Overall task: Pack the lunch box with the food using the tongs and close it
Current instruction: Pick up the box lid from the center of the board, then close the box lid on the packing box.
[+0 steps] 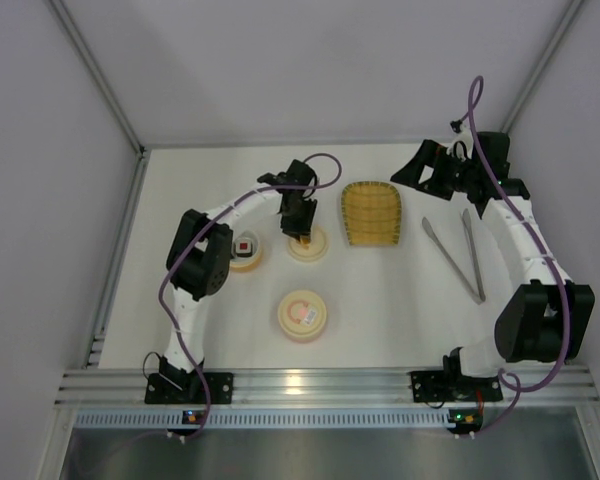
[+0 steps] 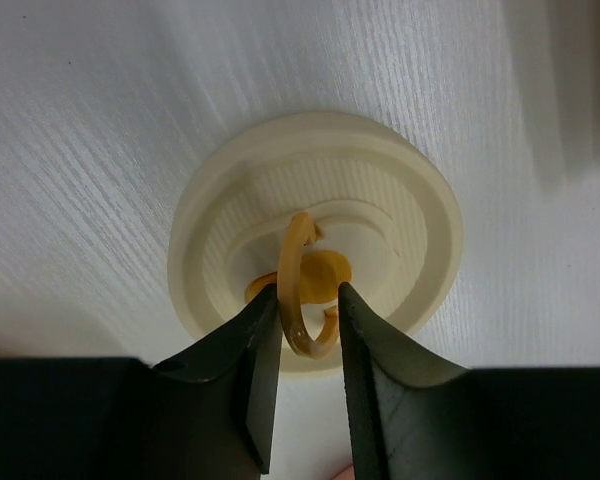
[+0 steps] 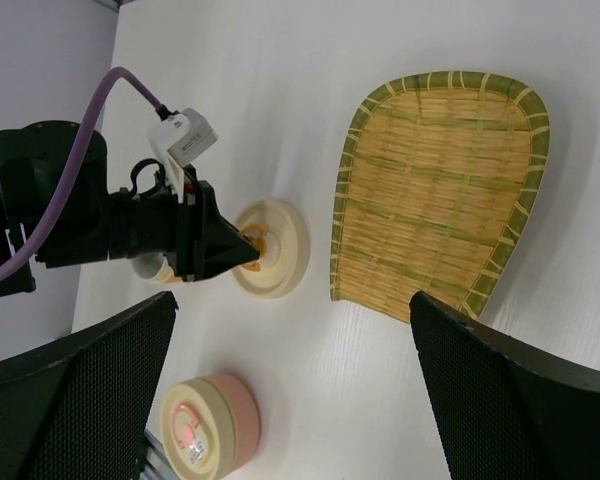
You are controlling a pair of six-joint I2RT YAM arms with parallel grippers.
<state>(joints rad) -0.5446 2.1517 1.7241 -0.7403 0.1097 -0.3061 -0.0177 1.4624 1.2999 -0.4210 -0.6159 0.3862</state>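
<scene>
My left gripper (image 2: 310, 292) reaches down over a round cream lid (image 2: 315, 235) lying flat on the table, closing on its upright amber ring handle (image 2: 298, 270). In the top view that lid (image 1: 308, 247) sits mid-table, with a small cream cup (image 1: 246, 252) to its left holding a black-and-white sushi roll with a red centre (image 1: 245, 245). The pink lunch box (image 1: 302, 315), its cream lid on, stands nearer the arms. The silver tongs (image 1: 453, 262) lie untouched at the right. My right gripper (image 3: 292, 330) hangs open above the table, holding nothing.
A woven yellow tray (image 1: 372, 212) lies between the lid and the tongs, with nothing on it. Grey walls close off the table on three sides. In the right wrist view the tray (image 3: 440, 190) lies right of the left gripper (image 3: 242, 250).
</scene>
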